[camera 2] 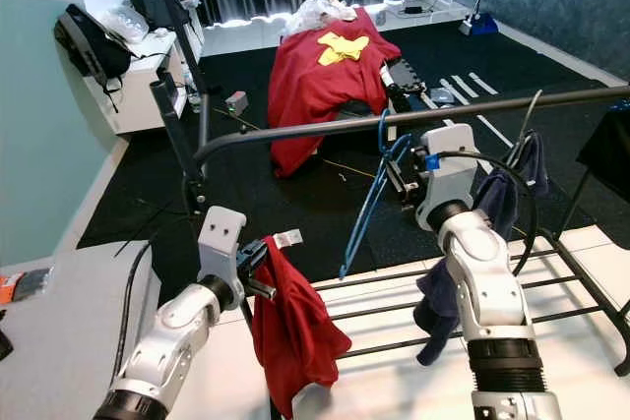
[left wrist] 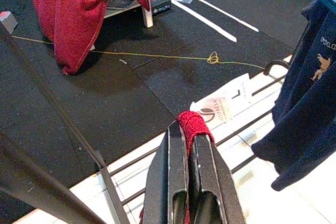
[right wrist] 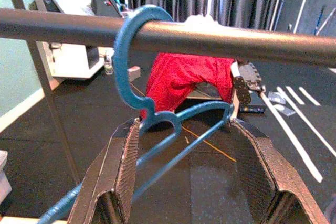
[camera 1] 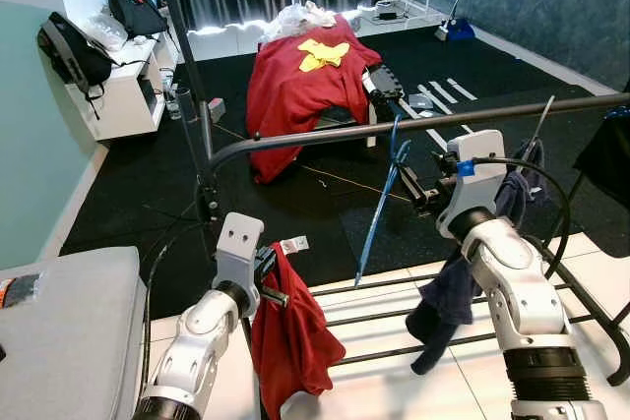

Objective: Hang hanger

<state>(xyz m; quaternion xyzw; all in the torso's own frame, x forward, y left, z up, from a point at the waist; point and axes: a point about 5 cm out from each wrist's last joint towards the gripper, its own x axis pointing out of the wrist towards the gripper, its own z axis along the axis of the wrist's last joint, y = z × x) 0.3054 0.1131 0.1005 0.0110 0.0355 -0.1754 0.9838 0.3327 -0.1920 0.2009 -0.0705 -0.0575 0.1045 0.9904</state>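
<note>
1. Nearest to me is the left gripper (left wrist: 190,145), its fingers pressed together on a fold of the red cloth (camera 1: 290,341), which hangs beside the dark drying rack (camera 1: 413,317).
2. Further out, the right gripper (right wrist: 184,145) sits just under the rail (camera 1: 413,125). Its fingers stand wide apart on either side of the hanger (right wrist: 157,108) and do not seem to pinch it.
3. The blue hanger has its hook looped over the top of the rail, and its body dangles below at a slant towards the floor (the head views show it tilted, not level).
4. My judgement: the hanging itself looks done, since the rail seems to carry the hanger's weight and the gripper is loose around it.
5. What is left, I would say, is for the right arm to draw back clear without snagging the hook.
6. A dark blue garment (camera 1: 463,282) drapes beside the right arm, close enough to catch on the way out.
</note>
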